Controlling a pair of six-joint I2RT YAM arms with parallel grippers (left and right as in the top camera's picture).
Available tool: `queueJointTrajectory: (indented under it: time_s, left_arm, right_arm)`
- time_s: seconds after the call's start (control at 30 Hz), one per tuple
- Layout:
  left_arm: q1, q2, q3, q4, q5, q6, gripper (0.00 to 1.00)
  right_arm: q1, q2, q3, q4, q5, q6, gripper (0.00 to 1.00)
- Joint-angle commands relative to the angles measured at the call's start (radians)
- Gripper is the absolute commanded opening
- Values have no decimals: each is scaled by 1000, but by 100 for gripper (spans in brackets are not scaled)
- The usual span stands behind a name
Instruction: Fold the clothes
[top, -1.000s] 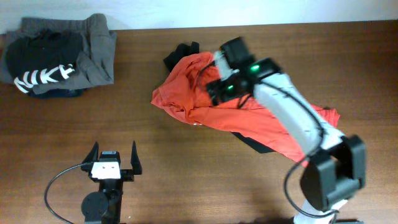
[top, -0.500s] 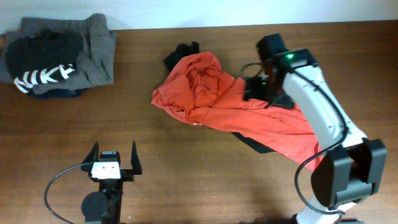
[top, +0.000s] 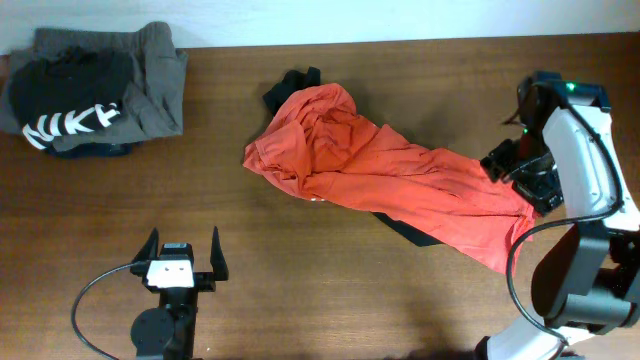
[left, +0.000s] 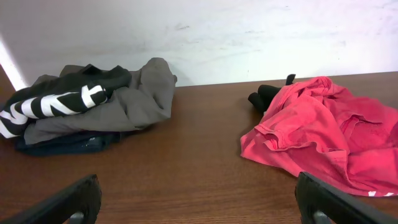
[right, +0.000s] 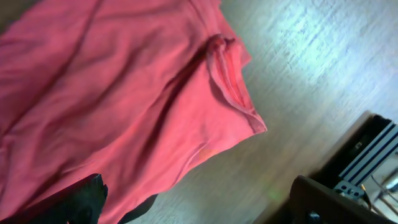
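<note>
I judge this to be the spreading-out step. The crumpled red-orange fabric shirt (top: 390, 185) lies bunched on a diagonal from 12 to 4 o'clock on the brown wooden surface (top: 300, 300), partly over a black garment (top: 290, 85). My right tool (right: 196, 186) hangs wide open and empty over the shirt's 3 o'clock end. The left tool (top: 183, 243) sits open at 7 o'clock. Next, a hem corner needs pinching and drawing flat. On the folded dark pile (top: 90, 90) at 10 o'clock, white letters read roughly NIKE, and I can read nothing on the shirt
</note>
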Motion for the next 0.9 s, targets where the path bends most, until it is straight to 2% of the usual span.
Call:
queueJointTrajectory:
  time_s: [0.0, 0.13, 0.43, 0.77, 0.87]
  left_arm:
    - [8, -7, -5, -1, 14, 16, 99]
    - [8, -7, -5, -1, 14, 16, 99]
    - [8, -7, -5, -1, 14, 16, 99]
    - [8, -7, -5, -1, 14, 16, 99]
    - [8, -7, -5, -1, 14, 16, 99]
  right_arm:
    - [-10, -10, -71, 26, 19, 32, 99]
    - [-68, -10, -98, 47, 63, 129, 99]
    - [-233, -9, -136, 58, 49, 133, 99]
    - [-278, -9, -346, 195, 38, 128, 99]
    - [-278, -10, -361, 217, 37, 99, 98]
